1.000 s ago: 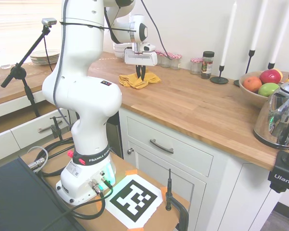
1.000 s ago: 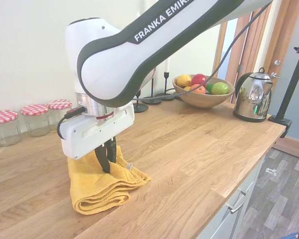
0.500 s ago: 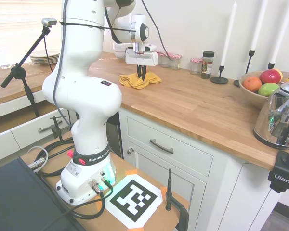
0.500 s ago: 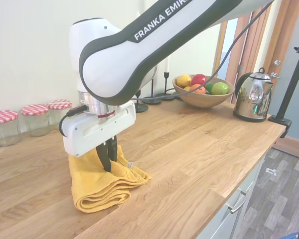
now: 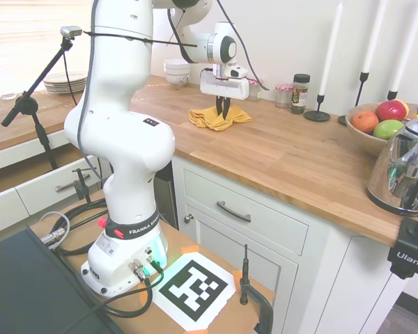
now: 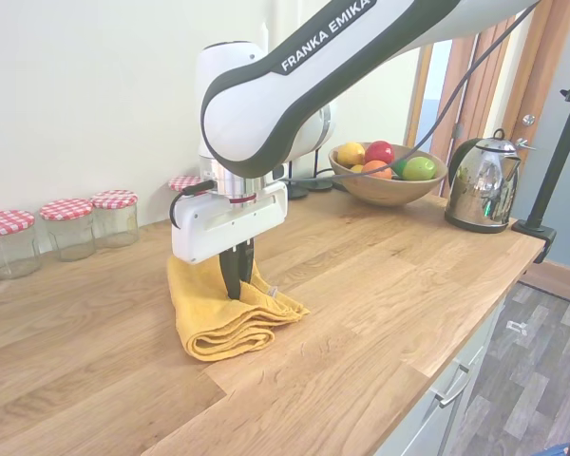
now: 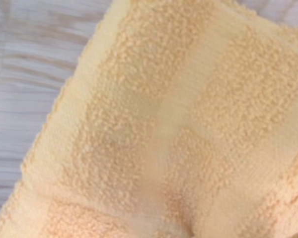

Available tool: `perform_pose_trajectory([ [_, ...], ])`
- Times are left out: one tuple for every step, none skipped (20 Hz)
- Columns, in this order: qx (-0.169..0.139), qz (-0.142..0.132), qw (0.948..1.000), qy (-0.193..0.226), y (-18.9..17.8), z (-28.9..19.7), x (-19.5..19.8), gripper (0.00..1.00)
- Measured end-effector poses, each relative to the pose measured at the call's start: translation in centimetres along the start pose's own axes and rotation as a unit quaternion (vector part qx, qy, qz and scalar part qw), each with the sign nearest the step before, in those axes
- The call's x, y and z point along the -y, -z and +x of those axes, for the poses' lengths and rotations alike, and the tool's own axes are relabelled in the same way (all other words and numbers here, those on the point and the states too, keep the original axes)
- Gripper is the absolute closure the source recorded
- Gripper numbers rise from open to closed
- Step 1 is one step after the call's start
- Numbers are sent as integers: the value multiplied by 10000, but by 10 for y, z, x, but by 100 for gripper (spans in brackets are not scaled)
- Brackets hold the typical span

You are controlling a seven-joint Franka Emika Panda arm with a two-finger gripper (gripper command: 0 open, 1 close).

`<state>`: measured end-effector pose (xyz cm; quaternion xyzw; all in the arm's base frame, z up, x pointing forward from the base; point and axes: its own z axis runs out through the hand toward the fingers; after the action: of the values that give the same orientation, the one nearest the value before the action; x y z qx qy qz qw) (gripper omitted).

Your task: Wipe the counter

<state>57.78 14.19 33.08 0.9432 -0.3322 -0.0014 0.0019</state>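
Counter [image 6: 380, 285]: hand [image 6: 236, 288], pinching yellow towel [image 6: 218, 318], slid toward fruit bowl [image 6: 385, 187].

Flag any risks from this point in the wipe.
1. The gripper pinches only a bunched fold of the yellow towel; dragged across the counter, the cloth may roll up or slip free.
2. The red-lidded jars stand close along the wall; a wide sweep could knock them.
3. Further along the counter sit the fruit bowl and the kettle, in the way of a long stroke.
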Motion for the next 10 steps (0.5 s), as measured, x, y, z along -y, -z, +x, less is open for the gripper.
perform_pose_trajectory([
  [9,47,10000,-8,0,2,-4,100],
  [22,87,10000,-28,0,5,-9,100],
  [45,112,9999,-53,-1,11,-18,100],
  [67,136,9999,-81,-1,21,-31,100],
  [80,136,9998,-104,-1,32,-45,100],
  [86,135,9998,-133,-1,43,-58,100],
  [92,140,9997,-168,-1,55,-73,100],
  [98,146,9996,-201,-1,67,-87,100],
  [103,157,9996,-228,0,77,-99,100],
  [118,183,9994,-255,0,87,-111,100],
])
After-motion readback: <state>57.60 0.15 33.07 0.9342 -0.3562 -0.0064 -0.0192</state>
